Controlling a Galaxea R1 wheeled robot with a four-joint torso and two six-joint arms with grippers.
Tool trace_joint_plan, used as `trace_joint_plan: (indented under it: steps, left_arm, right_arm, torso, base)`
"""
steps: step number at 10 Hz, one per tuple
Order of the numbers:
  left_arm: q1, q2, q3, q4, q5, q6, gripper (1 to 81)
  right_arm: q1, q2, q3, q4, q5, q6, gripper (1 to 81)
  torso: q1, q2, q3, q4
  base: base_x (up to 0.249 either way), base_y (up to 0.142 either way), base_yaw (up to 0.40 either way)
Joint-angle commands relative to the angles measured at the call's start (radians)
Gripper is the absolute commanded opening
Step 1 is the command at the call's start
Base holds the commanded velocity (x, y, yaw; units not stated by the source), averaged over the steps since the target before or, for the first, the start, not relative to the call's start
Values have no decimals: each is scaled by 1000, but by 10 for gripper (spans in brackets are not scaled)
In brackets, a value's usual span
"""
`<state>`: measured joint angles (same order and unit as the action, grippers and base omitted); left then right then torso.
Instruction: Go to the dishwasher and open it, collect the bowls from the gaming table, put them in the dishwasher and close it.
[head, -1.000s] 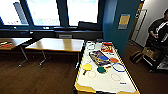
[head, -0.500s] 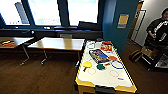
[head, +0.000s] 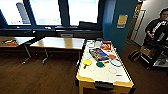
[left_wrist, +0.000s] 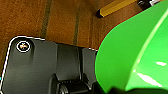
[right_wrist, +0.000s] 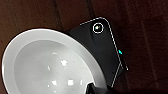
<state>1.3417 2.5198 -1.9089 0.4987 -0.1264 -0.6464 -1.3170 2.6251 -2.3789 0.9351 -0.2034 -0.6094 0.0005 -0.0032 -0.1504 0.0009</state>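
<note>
Dark wooden floor (head: 50, 75) ran the width of the room beneath a row of bright windows (head: 82, 11). Against the view of a second before, the whole scene had shifted only slightly. I judged that to be the robot's own drift, since nothing on the gaming table (head: 79, 75) had changed place. A green bowl (left_wrist: 135, 50) hung close at the left gripper (left_wrist: 110, 89), above bare boards and near a yellow edge. A white bowl (right_wrist: 45, 65) hung likewise at the right gripper (right_wrist: 96, 88), mouth up and empty. I could not tell how far either claw stood open, nor confirm its hold. By their position clear of the floor, I judged both bowls to be carried. Collection therefore appeared complete and loading remained outstanding. The white table top carried a flat printed box (head: 98, 53), a yellow disc (head: 87, 62) and a green disc (head: 100, 64). A long wooden table (head: 60, 43) stood just beside its far left corner, and a second desk (head: 15, 40) stood further left. A teal wall (head: 117, 22) closed the right side. Beyond it a person (head: 157, 27) stood with a control rig, and a bag (head: 135, 55) lay on the floor nearby. The gaming table itself was the nearest obstruction ahead.
</note>
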Motion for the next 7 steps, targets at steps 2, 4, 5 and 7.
trace_joint_plan:
  steps: [2,4,5,7]
  left_arm:
    - [-46,-19,11,17,19,19,10]
    - [-46,-18,8,17,19,19,10]
    - [-43,-12,-1,17,17,19,10]
    - [-40,7,-27,18,19,19,10]
  right_arm:
    - [47,71,-164,-47,-93,-7,10]
    - [41,98,-202,-49,-91,-9,10]
    - [35,118,-236,-58,-90,-9,10]
    - [28,162,-310,-64,-86,-13,10]
  torso:
    - [0,0,0,0]
    - [0,-1,0,0]
    - [0,-1,1,0]
    - [0,-1,1,0]
  base:
    - [-99,0,0]
    - [0,0,0]
    - [0,0,0]
    - [0,0,0]
